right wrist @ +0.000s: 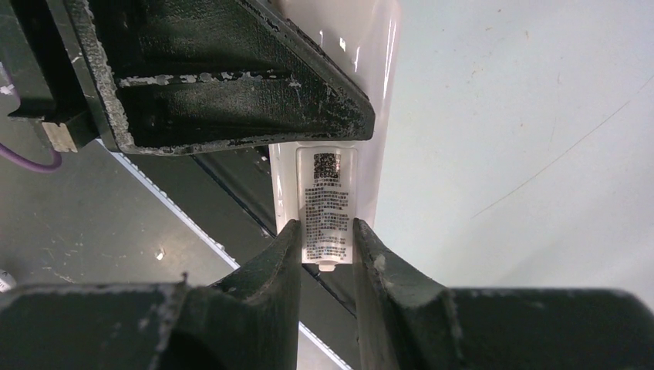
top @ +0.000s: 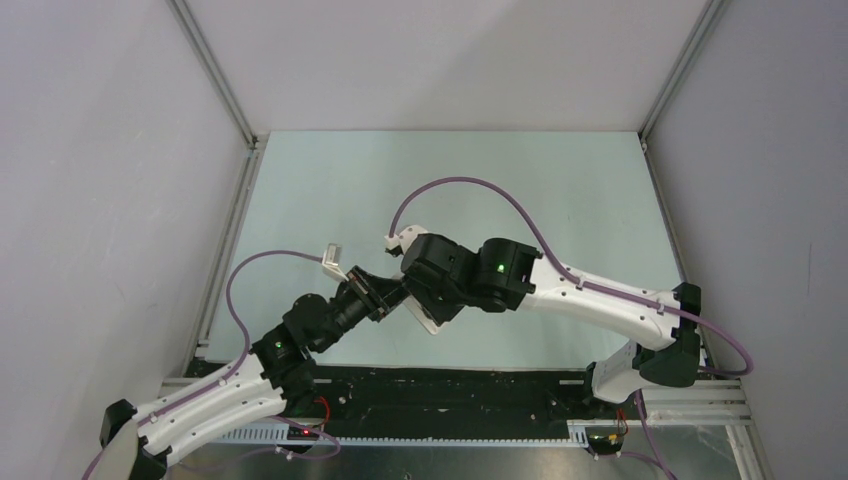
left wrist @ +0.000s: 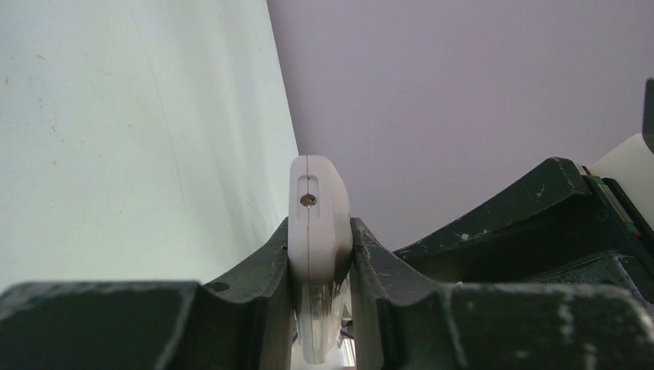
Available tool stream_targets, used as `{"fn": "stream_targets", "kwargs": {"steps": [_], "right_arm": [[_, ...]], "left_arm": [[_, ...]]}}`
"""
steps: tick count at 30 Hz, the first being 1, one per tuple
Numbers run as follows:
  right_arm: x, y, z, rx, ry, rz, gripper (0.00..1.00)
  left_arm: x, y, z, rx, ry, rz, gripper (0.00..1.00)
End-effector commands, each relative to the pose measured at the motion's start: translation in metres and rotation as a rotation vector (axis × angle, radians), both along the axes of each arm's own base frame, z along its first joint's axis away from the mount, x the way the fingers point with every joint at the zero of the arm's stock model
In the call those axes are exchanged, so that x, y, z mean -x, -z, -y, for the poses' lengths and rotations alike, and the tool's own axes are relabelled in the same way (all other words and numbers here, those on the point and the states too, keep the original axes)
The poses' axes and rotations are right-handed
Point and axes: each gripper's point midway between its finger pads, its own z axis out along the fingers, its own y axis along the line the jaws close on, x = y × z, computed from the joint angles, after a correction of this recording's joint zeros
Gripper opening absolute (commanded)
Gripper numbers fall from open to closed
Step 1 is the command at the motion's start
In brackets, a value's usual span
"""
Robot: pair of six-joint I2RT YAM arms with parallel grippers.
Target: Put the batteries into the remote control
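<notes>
Remote control [left wrist: 316, 193] edge-up, pinched in left pincer [left wrist: 320, 235]; right pincer [right wrist: 326, 231] pinching its labelled back panel.

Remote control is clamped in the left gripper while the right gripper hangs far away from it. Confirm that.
Wrong on the right gripper: in the right wrist view its fingers close on the labelled back of the remote control. The left gripper does clamp it.
</notes>
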Motion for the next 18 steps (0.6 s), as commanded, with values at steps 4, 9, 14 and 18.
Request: {"fn": "stream_targets", "kwargs": {"steps": [4,9,14,18], "right_arm": [[-0.0107,-0.0112,-0.0117,-0.047,0.018,0.022,0.18],[-0.0134,-0.0092,-0.0133,-0.048,0.023,0.032,0.18],[-0.0136,-0.0084,-0.0137,-0.051,0.024,0.034,0.23],[-0.0133,-0.0119,-0.0152,-0.070,0.020,0.035,0.30]], "left_arm": [[0.0017,-0.0191,-0.0002,0.048,0.006,0.045,0.00],[0.0030,-0.0201,0.0005,0.057,0.014,0.037,0.00],[0.0040,-0.0229,0.0000,0.070,0.016,0.037,0.00],[0.0035,-0.0202,0.0000,0.069,0.014,0.029,0.00]]}}
